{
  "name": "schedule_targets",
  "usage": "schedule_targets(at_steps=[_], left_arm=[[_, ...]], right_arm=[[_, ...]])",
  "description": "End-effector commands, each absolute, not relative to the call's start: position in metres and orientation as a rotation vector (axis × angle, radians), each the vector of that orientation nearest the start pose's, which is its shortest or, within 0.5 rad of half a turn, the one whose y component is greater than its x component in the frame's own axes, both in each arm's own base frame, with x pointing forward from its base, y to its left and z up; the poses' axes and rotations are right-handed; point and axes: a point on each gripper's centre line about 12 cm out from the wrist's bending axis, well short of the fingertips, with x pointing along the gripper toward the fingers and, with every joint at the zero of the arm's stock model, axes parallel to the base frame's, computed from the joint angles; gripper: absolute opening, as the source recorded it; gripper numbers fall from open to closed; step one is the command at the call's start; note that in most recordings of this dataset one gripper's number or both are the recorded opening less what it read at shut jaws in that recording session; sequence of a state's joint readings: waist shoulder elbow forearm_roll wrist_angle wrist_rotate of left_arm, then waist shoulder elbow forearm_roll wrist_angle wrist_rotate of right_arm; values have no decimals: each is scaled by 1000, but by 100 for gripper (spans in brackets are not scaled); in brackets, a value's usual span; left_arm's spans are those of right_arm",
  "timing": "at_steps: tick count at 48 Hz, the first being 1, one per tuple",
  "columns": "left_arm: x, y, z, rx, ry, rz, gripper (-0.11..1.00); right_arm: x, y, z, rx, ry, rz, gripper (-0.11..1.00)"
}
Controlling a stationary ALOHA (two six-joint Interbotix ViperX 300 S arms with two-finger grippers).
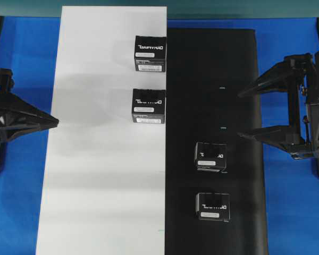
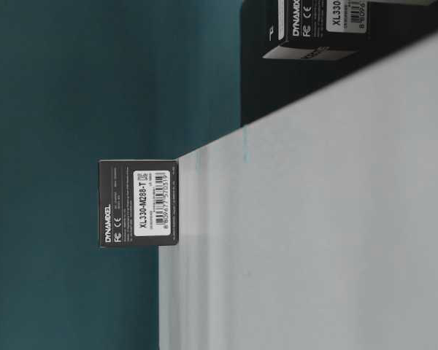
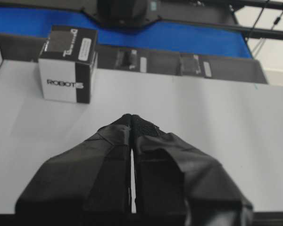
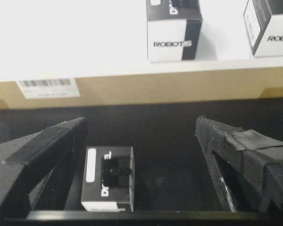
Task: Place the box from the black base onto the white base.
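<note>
Two black boxes stand on the black base (image 1: 239,58): one (image 1: 210,156) near its middle, the other (image 1: 212,206) nearer the front. Two more boxes (image 1: 150,53) (image 1: 148,105) stand on the white base (image 1: 101,175), along its right edge. My right gripper (image 1: 240,115) is open over the black base's right side, empty. In the right wrist view a box (image 4: 108,179) lies low on the black base, close to the left finger (image 4: 61,141). My left gripper (image 1: 56,121) is shut and empty at the white base's left edge, tips (image 3: 132,118) together above the white board.
Blue table surface (image 1: 292,212) surrounds both boards. In the right wrist view the white base's brown side (image 4: 179,89) carries a barcode sticker (image 4: 47,87). The table-level view is turned sideways and shows a box (image 2: 139,203) on the white base (image 2: 314,219).
</note>
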State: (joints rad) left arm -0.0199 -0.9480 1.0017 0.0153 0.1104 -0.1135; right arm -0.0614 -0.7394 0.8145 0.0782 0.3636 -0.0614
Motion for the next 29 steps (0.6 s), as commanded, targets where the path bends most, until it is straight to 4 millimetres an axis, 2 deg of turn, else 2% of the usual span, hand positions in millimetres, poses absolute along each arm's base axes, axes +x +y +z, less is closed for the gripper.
schedule_targets(at_steps=[1,13,22,29], left_arm=[[209,-6,327,-95,133,-21,-1],[208,-7,327,-93,129,-24,-1],[208,-6,327,-91,136,-24,-1],[209,-6,325,-93,141,-23,-1]], right_arm=[[249,-11,320,32,416,-32,100],[250,-10,318,35,419,-29,100],[248,-10,308,35,437,-29,100],[251,-11,314,25,379,-33,100]])
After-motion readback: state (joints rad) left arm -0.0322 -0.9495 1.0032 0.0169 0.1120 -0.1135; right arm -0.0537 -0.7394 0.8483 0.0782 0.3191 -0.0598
